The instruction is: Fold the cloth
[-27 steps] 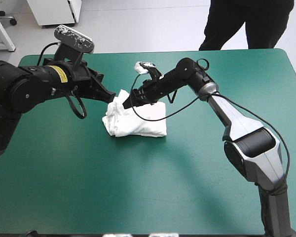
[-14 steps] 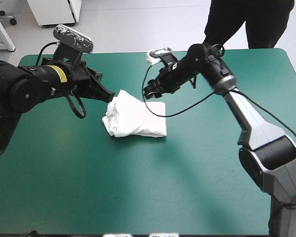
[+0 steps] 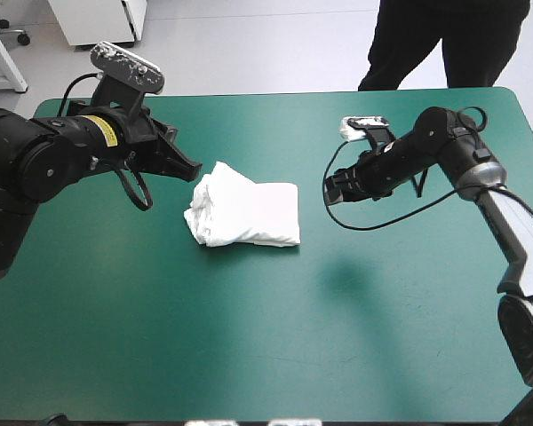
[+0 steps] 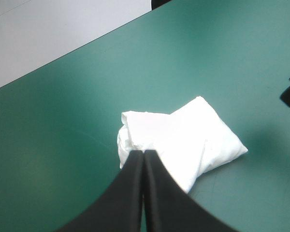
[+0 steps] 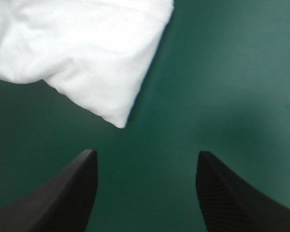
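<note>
- A white T-shirt (image 3: 242, 216) lies as a folded bundle on the teal-green table (image 3: 249, 346), left of centre and closer to the far edge than to the near one; its left end is rumpled, its right edge straight and square.
- The left gripper (image 3: 192, 169) hangs at the bundle's far left corner, its black fingers (image 4: 130, 193) pressed together into a single point; the wrist view sets that point over the rumpled end; it does not touch the fabric.
- The right gripper (image 3: 330, 189) is held above the table, well to the right of the T-shirt and apart from it; its fingers stand wide, with bare cover showing between them; a corner of the bundle lies ahead of the fingertips.
- Open cover surrounds the bundle on every side: a broad field toward the near edge, a wide stretch toward the right edge, narrower bands toward the far and left edges.
</note>
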Robot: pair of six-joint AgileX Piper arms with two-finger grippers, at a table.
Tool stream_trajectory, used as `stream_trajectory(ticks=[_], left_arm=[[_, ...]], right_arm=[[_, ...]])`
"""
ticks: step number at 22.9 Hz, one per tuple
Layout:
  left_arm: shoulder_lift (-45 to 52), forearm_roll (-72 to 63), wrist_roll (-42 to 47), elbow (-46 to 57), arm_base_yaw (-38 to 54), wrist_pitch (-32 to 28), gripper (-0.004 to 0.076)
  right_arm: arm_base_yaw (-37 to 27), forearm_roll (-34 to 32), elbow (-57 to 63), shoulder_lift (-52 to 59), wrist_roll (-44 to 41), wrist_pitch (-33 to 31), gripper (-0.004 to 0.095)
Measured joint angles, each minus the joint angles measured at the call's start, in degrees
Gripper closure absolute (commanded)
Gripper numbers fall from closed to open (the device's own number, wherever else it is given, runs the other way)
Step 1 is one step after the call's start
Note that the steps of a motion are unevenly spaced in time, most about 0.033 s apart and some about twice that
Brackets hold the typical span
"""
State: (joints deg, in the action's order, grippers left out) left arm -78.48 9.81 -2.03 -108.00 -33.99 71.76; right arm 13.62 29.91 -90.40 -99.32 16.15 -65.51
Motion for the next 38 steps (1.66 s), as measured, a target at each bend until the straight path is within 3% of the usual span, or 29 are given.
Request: stream_trajectory(ticks=[8,15,17,21,22,25,28,31,32,33,38], left_arm=[[0.00,-0.07,0.00,0.00,0.00,0.00,0.0732],[0.00,-0.11,0.00,0.00,0.00,0.00,0.0732],[0.00,-0.11,0.00,0.00,0.00,0.00,0.0732],[0.00,-0.11,0.00,0.00,0.00,0.00,0.0733],[0.00,-0.11,0.00,0.00,0.00,0.00,0.0732],[0.00,-0.11,0.00,0.00,0.00,0.00,0.0733],[0.00,-0.11,0.00,0.00,0.00,0.00,0.0732],[0.00,-0.11,0.08,0.00,0.00,0.00,0.0733],[0.00,-0.11,0.07,0.00,0.00,0.00,0.0733],[0.00,-0.13,0.14,0.00,0.00,0.00,0.0733],[0.00,-0.52,0.14,0.00,0.00,0.00,0.0732]], right_arm=[[2.88,16.68,0.83,-15.38,9.22,7.89,0.0336],[3.43,20.84,-1.23,-20.92,12.11,8.95,0.0353],[3.43,21.80,-2.14,-22.15,12.11,8.95,0.0427],[3.88,23.55,-2.84,-24.08,13.61,9.48,0.0874],[4.02,23.68,-2.85,-24.29,13.77,9.77,0.0920],[4.17,23.30,-2.96,-24.57,14.03,10.20,0.0917],[3.81,20.31,-3.48,-24.42,12.36,9.79,0.0917],[2.57,13.07,-3.78,-22.79,8.99,7.69,0.0917],[1.82,9.35,-3.78,-21.84,7.71,6.60,0.0917],[-0.07,0.34,-3.78,-19.55,4.51,4.07,0.0917],[-7.93,-23.40,-1.28,-12.80,-3.28,-1.08,0.0916]])
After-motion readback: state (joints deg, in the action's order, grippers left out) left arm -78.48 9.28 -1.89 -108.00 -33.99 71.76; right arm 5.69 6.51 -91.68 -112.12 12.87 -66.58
